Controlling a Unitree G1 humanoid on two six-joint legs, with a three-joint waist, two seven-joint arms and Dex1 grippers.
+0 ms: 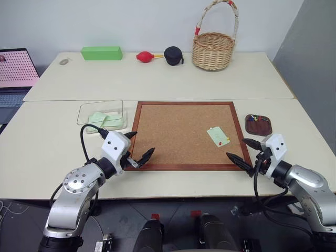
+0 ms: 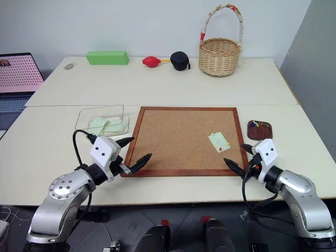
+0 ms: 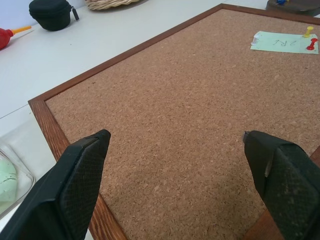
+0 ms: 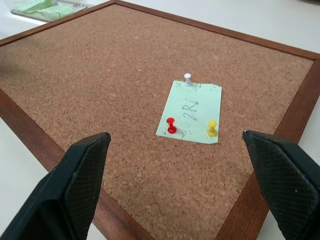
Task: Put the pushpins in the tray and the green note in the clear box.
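Note (image 4: pixel 190 112) on board (image 1: pixel 173 136), pinned

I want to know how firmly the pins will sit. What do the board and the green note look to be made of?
Board: speckled, grainy tan face, likely cork, in a glossy reddish-brown wood-look frame. Green note: thin matte paper, apparently, with handwriting and slightly ragged edges.

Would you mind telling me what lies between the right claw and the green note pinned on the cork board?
Only bare cork board and its wooden frame; the right wrist view shows nothing else between the open right claw and the green note.
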